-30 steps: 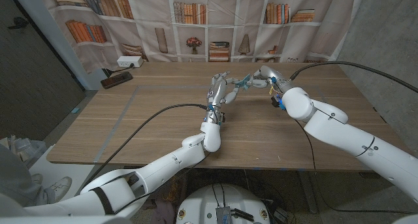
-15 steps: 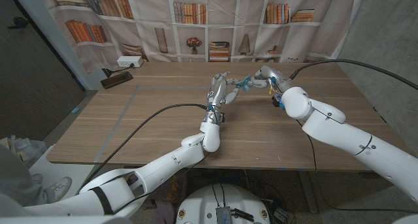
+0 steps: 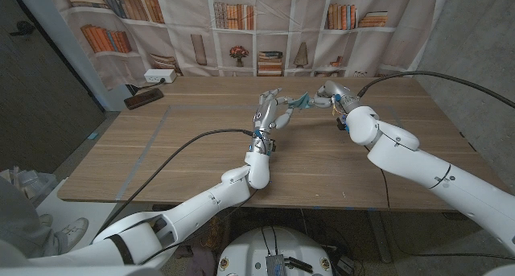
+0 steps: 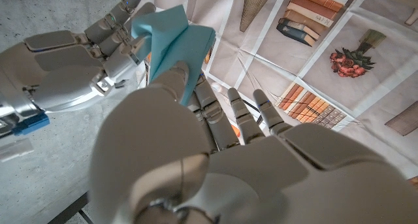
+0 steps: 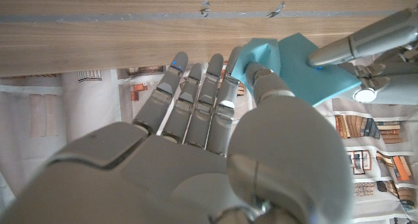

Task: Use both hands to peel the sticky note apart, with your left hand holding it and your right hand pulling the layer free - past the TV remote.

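Two hands raised over the far middle of the wooden table [image 3: 193, 159], both arms reaching in from the near corners with black cables trailing along them. Left hand [image 3: 269, 109] lifted off the wood, fingers pointing away, thumb and a finger pinching one edge of the teal sticky note [image 3: 300, 102]; seen from the left wrist as a broad grey palm with the note [image 4: 175, 44] standing just past the thumb. Right hand [image 3: 328, 93] just beside it, gripping the note's other edge between thumb and fingertip; seen from the right wrist [image 5: 222, 145] with the teal sheet [image 5: 287, 64] caught at the thumb tip and the left hand's fingers [image 5: 362, 38] holding its far side. Note stretched in the air between both hands, clear of the table, looking like two teal layers folded or splayed apart at an angle; whether fully separated cannot be told. Farther off on the left side, dark TV remote [image 3: 143, 98] lying flat near the far edge, well apart from the hands, and a white box [image 3: 159, 76] just beyond it at the table's rim. Behind everything, a curtain printed with bookshelves [image 3: 241, 22]
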Action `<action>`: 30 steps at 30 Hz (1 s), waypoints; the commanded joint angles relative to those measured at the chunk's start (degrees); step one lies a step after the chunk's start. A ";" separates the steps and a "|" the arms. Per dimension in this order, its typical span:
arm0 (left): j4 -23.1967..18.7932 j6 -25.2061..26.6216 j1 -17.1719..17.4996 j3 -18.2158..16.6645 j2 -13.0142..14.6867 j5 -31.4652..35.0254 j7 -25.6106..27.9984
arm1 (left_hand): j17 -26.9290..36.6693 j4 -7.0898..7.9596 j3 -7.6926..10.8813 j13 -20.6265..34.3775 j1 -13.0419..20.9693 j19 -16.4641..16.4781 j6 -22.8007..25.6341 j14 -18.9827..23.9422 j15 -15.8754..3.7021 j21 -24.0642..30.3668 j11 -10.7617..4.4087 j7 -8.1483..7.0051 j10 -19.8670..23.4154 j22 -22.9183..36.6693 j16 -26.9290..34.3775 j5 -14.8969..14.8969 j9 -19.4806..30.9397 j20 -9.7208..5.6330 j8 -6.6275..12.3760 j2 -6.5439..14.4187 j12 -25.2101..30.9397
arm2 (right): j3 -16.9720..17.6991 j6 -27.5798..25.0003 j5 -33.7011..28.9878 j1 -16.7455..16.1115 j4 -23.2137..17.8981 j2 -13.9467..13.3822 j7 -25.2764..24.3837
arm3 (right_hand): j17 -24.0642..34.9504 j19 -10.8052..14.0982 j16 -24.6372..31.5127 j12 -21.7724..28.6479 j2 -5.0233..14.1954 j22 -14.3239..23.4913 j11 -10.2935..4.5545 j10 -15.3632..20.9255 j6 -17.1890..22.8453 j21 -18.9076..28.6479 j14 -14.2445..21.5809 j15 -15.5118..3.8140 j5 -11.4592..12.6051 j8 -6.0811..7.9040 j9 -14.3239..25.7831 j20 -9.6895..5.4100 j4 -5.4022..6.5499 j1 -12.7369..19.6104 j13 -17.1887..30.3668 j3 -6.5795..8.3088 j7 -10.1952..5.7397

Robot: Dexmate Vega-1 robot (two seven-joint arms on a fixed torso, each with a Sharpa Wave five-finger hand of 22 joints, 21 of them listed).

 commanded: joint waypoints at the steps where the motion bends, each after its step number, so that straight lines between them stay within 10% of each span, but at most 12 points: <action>1: -3.53 -0.65 2.01 -1.48 1.06 0.25 1.18 | -0.02 -0.22 0.32 0.24 0.13 0.59 1.40 0.57 -8.57 -0.49 -0.07 -0.99 0.63 -0.07 0.47 0.16 0.06 -1.25 0.26 0.29 0.20 | -1.24 -1.17 -0.99 1.47 3.22 1.18 -0.32 | 0.19 0.05 -0.17 -0.07 -0.15 0.11 0.05 0.10 -0.11 0.30 -0.02 -0.47 0.41 0.38 0.47 -0.15 0.24 -0.53 0.02 0.07 -0.07; 5: -6.01 -0.60 3.56 -2.31 1.72 0.15 1.29 | -0.68 -0.59 0.37 0.41 0.21 2.19 1.62 1.50 -7.73 -0.74 -0.07 -0.70 0.75 -0.37 0.71 0.11 0.08 -4.68 0.26 -0.03 0.28 | -1.68 -1.92 -1.74 1.90 4.07 1.69 -0.89 | 0.18 0.06 -0.20 -0.15 -0.19 0.13 0.15 0.03 -0.24 0.36 -0.10 -0.40 0.58 0.44 0.75 -0.13 0.25 -0.62 0.02 0.10 -0.09; 19: -19.76 -0.92 12.98 -7.76 6.95 -0.27 1.19 | -1.12 -0.59 0.35 0.35 -0.05 3.62 1.80 2.08 -8.16 -1.19 -0.05 -0.69 1.10 -0.52 0.91 0.04 0.09 -5.03 0.22 -0.02 0.29 | -0.73 -3.84 -2.72 4.72 12.57 3.77 -4.44 | 0.18 0.05 -0.18 -0.31 -0.28 0.18 -0.02 0.01 -0.52 0.52 -0.11 -0.72 1.13 0.72 1.69 -0.18 0.32 -0.97 0.02 0.18 -0.29; 30: -24.92 -1.24 19.80 -15.32 7.49 -5.21 2.41 | -1.36 -0.61 0.37 0.33 -0.21 3.76 1.91 2.23 -8.72 -1.87 -0.25 -0.85 1.37 -0.55 0.97 0.02 0.09 -4.95 0.19 -0.02 0.29 | 6.74 -2.57 0.91 -1.18 8.20 3.08 -11.14 | 0.19 0.06 -0.08 -0.37 -0.33 0.21 -0.25 0.14 -0.71 0.65 0.15 -1.09 1.50 0.91 2.38 -0.27 0.40 -1.27 0.02 0.24 -0.57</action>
